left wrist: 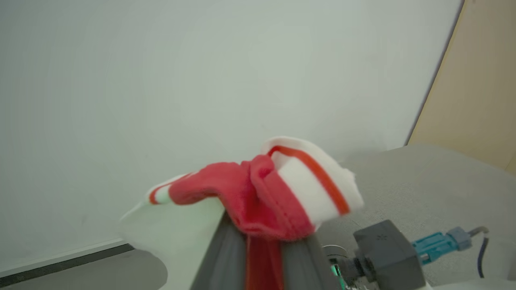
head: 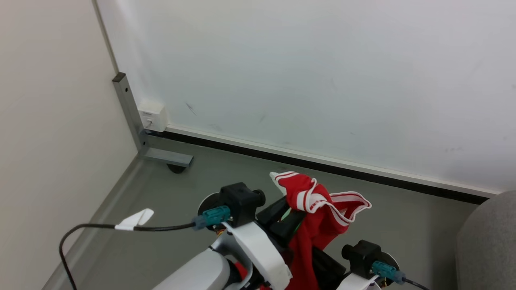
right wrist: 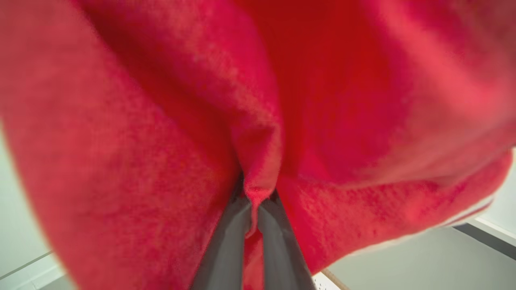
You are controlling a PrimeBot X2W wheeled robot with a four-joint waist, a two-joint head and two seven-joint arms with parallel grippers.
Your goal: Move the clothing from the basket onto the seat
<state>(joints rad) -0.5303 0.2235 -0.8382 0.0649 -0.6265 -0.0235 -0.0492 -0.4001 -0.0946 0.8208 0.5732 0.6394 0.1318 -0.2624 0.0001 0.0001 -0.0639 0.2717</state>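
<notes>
Head view: the clothing (head: 318, 219), soft red cloth with white striped trim, hangs bunched, lifted but not yet on the grey upholstered seat (head: 487, 245). Left wrist view: the left gripper (left wrist: 263, 241) pinches its banded hem; the seat lies beyond, to the right. Right wrist view: the right gripper (right wrist: 254, 209) is pressed together on a fuzzy red fold.

Black boxy camera housing (head: 240, 201) on the left wrist, a teal connector (head: 216, 215) just beside it feeding a thin black cable (head: 169, 228) tagged with white tape (head: 135, 219) — glossy white forearm shell (head: 262, 249) below it, a twin black housing (head: 361, 253) to its right, and on the right gripper (right wrist: 253, 203) two smooth dark grey fingers (right wrist: 225, 249).
</notes>
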